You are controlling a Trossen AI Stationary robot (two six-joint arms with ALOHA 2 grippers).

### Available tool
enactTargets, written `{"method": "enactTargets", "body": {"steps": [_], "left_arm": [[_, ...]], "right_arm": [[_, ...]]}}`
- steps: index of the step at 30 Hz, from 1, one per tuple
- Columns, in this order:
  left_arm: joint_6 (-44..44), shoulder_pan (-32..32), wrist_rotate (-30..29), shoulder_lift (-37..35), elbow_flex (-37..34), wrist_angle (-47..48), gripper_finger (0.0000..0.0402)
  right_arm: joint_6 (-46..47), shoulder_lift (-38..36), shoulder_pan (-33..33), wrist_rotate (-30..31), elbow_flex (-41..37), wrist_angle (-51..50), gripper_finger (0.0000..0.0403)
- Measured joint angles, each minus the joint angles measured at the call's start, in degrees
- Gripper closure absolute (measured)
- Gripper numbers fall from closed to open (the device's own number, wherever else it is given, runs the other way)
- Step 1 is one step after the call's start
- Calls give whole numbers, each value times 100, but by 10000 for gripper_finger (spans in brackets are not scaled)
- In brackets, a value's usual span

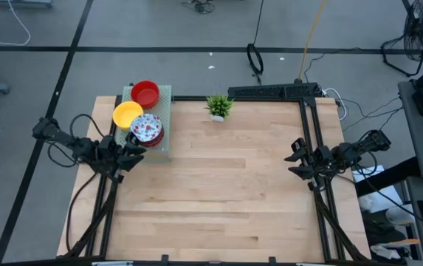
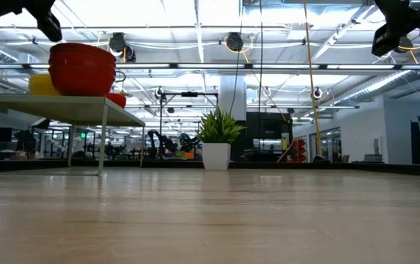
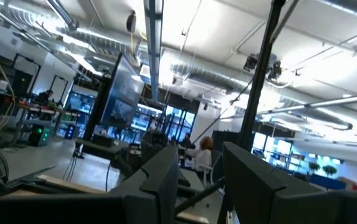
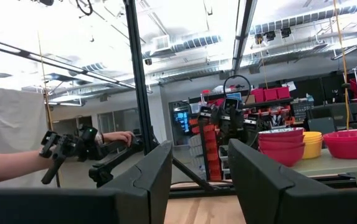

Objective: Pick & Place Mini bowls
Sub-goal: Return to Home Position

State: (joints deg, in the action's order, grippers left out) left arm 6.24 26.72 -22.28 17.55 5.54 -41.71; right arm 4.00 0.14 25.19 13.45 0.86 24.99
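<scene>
Dark fingers (image 4: 144, 186) of the right gripper (image 4: 200, 158) fill the near edge of its wrist view, spread apart with nothing between them; seen from above, it hangs at the right edge of the table (image 1: 218, 199). Every bowl in sight sits on the small shelf (image 1: 167, 100) at the table's far left corner, nested in three stacks: red bowls (image 1: 145, 94) farthest, yellow bowls (image 1: 128, 114) to their near left, floral bowls (image 1: 148, 128) nearest. They look stiff, glossy and probably light, so the surface is likely slippery and a rim might chip if knocked. The surest hold seems to be a pinch across the rim, one finger inside and one outside, lifting straight up so the bowl beneath stays put. Just beside the floral stack, at the shelf's near edge, the left gripper (image 1: 133, 152) hovers apart from the bowls; its wrist view shows the fingers parted and empty. Farther right, a potted plant (image 1: 219, 106) stands at the table's far edge.
</scene>
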Motion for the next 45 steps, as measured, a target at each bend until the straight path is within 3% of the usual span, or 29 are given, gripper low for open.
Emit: {"method": "enactTargets", "body": {"steps": [7,11,19,45], "left_arm": [[0,-10,-2,-516,-430,-60,272],[-9,-12,-26,-800,-470,667,272],[2,-2,-30,-838,-470,1181,272],[0,-7,-31,-825,-470,1172,272]], "right_arm": [[0,0,0,0,0,0,259],[-1,0,0,0,0,-1,259],[-1,0,0,-1,-2,0,259],[-1,0,0,0,-7,0,259]]}}
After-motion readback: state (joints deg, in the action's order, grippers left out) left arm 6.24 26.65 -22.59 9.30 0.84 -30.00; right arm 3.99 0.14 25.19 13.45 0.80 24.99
